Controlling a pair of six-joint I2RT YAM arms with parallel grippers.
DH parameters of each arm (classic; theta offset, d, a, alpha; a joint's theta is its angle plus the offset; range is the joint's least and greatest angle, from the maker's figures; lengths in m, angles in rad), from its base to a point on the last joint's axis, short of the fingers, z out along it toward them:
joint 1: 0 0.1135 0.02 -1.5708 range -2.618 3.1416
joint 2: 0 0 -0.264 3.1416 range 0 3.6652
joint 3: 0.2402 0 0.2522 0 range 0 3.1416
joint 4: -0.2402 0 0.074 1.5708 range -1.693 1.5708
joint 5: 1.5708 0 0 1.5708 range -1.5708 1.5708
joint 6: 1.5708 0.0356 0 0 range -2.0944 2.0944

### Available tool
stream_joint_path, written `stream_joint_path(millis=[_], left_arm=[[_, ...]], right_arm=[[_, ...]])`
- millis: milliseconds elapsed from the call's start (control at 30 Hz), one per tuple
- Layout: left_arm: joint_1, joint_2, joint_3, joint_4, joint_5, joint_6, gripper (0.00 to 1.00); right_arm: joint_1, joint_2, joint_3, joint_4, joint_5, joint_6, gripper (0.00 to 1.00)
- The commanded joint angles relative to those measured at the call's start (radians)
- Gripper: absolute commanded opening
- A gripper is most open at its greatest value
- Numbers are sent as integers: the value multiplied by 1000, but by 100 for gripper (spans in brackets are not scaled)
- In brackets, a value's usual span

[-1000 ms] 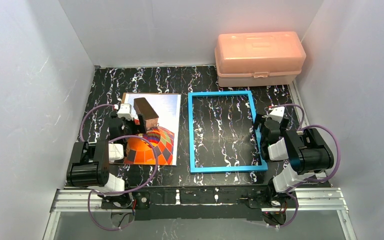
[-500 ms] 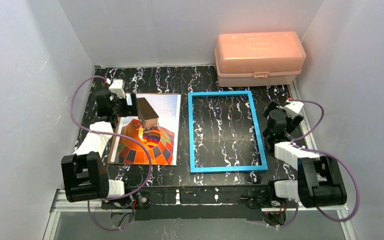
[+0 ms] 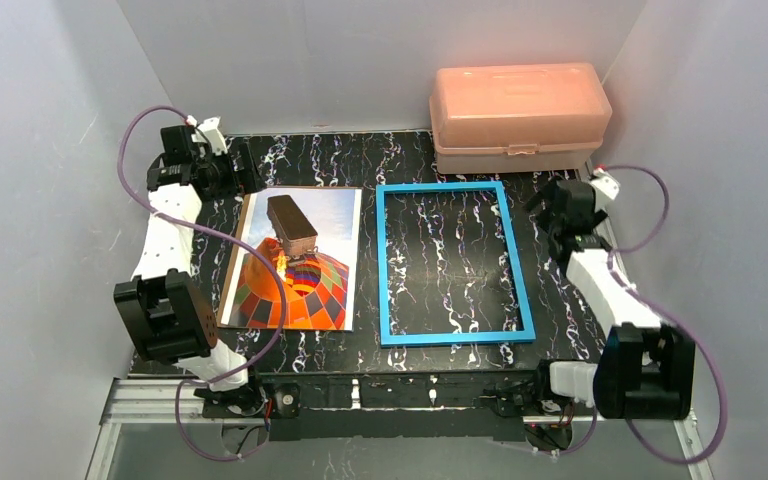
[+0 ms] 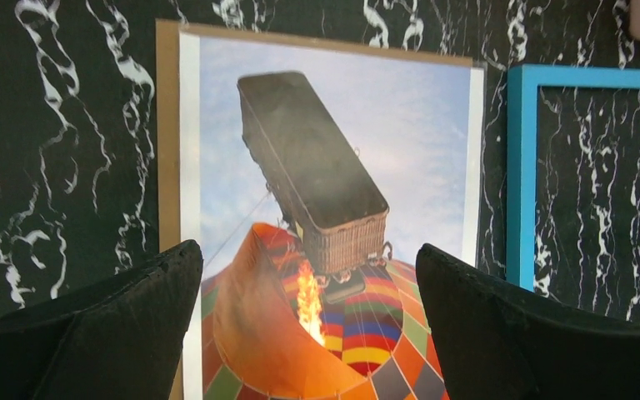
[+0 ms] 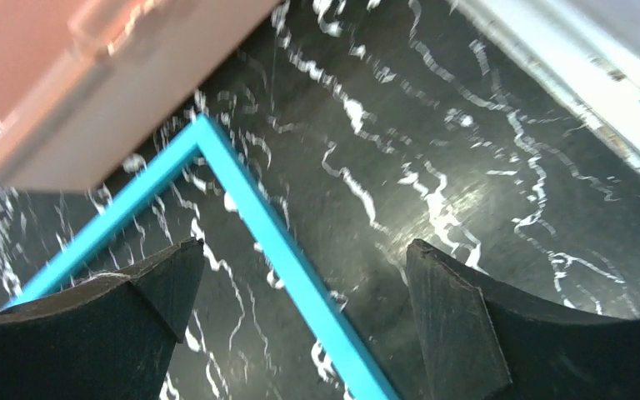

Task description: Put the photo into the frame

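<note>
**Operator:** Where is the photo (image 3: 295, 262) lying?

**Technician:** It is lying flat and face up on the black marbled table (image 3: 310, 155), just to the left of the frame (image 3: 382, 265). Its long edge is running parallel to the frame's left border, and a narrow strip of table is separating the two. A brown backing board (image 4: 167, 125) is lying under the photo and showing as a thin band on the side away from the frame.

**Operator:** How is the frame sitting?

**Technician:** It is lying flat, and the marbled table is showing through its opening. Nothing is lying inside it. A pink plastic box (image 3: 518, 115) is standing just beyond the frame's far right corner.

**Operator:** State the left gripper (image 3: 243, 165) condition.

**Technician:** It is sitting well to the left of the frame's far left corner. Its jaws are standing spread wide and holding nothing. In the left wrist view, the photo is showing between the fingers and the frame's left border off to the right.

**Operator:** And the right gripper (image 3: 550, 205)?

**Technician:** It is sitting just outside the frame's right border, near the far right corner. Its jaws are likewise standing spread and holding nothing. The fingers (image 5: 92, 333) are not touching the table.
</note>
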Motion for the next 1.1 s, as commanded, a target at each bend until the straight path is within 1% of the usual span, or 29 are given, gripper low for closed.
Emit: stream_joint_path(millis=[0, 33, 67, 100, 133, 200, 367, 500, 567, 633, 767, 1033, 1067], left_arm=[[-2, 15, 52, -180, 11, 23, 98], [-2, 15, 58, -188, 5, 23, 98], [-2, 17, 66, -198, -2, 24, 98], [-1, 19, 73, -208, -6, 24, 98], [-1, 19, 80, -219, -7, 24, 98], [-3, 24, 93, -241, -4, 24, 98], [-1, 18, 101, -275, -3, 22, 98], [-2, 8, 97, -285, -11, 31, 98], [-2, 5, 98, -295, -7, 31, 98], [-1, 3, 100, -304, 3, 31, 98], [-1, 3, 100, -317, 12, 70, 98], [-2, 3, 83, -321, 20, 89, 98], [-2, 6, 84, -323, 17, 89, 98]], right_arm=[[96, 120, 204, -348, -111, -79, 99], [145, 120, 216, -364, -74, -87, 99], [227, 116, 224, -368, -43, -93, 99], [270, 116, 238, -377, -17, -90, 99], [347, 127, 260, -399, 16, -79, 99], [463, 167, 317, -451, 75, -54, 99], [722, 314, 456, -542, 195, 19, 99], [869, 473, 574, -586, 236, 37, 99], [909, 578, 660, -626, 211, 24, 99], [937, 641, 709, -624, 181, 6, 99], [962, 718, 747, -567, 140, -24, 99], [964, 858, 821, -571, 128, -49, 99], [966, 875, 826, -569, 122, -52, 97]])
